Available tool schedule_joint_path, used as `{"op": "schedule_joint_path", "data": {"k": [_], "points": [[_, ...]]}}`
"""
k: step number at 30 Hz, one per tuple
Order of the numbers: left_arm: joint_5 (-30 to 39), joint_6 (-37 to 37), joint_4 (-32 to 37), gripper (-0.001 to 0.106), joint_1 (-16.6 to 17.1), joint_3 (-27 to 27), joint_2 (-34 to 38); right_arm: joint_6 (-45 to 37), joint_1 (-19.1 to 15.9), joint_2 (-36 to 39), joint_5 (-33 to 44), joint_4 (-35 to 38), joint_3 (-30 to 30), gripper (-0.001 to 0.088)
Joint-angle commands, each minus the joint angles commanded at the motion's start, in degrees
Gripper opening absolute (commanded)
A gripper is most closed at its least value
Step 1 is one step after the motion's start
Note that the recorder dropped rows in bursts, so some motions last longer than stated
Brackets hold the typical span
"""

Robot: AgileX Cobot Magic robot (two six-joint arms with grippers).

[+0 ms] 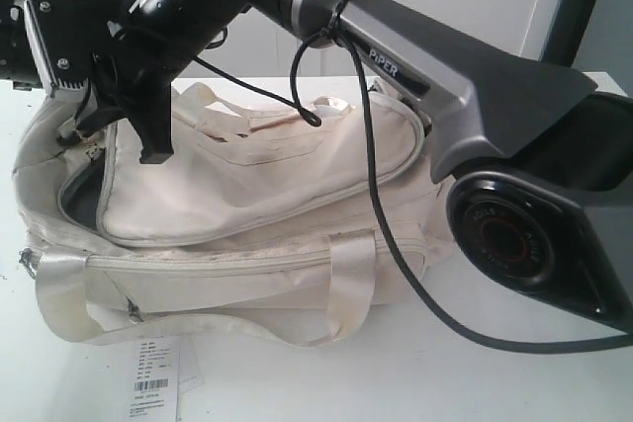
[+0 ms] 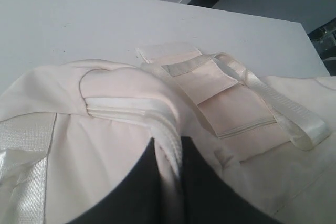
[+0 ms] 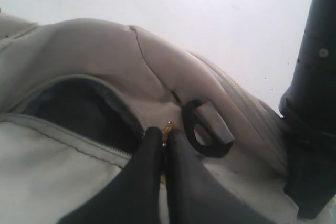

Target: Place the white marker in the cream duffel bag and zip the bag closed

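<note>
The cream duffel bag [image 1: 247,185] lies on its side across the white table [image 1: 415,373]. Its main zip gapes at the left end, showing a dark inside [image 1: 81,197]. My right arm reaches over the bag from the right. Its gripper [image 1: 148,140] [image 3: 165,132] is shut on the small gold zipper pull [image 3: 168,126] at the edge of that opening [image 3: 79,108]. My left gripper [image 2: 167,142] is shut on a cream webbing strap [image 2: 168,127] of the bag [image 2: 105,145]; I cannot pick it out in the exterior view. The white marker is out of view.
A white paper barcode tag [image 1: 158,368] hangs at the bag's front left. A black strap ring [image 3: 207,129] sits beside the zipper pull. A black cable [image 1: 396,244] droops from my right arm over the bag. A black arm section [image 3: 312,87] stands close by.
</note>
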Motion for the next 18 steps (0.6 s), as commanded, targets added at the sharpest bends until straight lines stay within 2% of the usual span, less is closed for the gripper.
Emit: {"op": "schedule_joint_path", "data": {"k": [18], "points": [[-0.21,-1.00,0.00,0.000,0.00,0.00,0.00,2.33,1.20,-0.77,2.18,1.08,0.00,0.0000]]}}
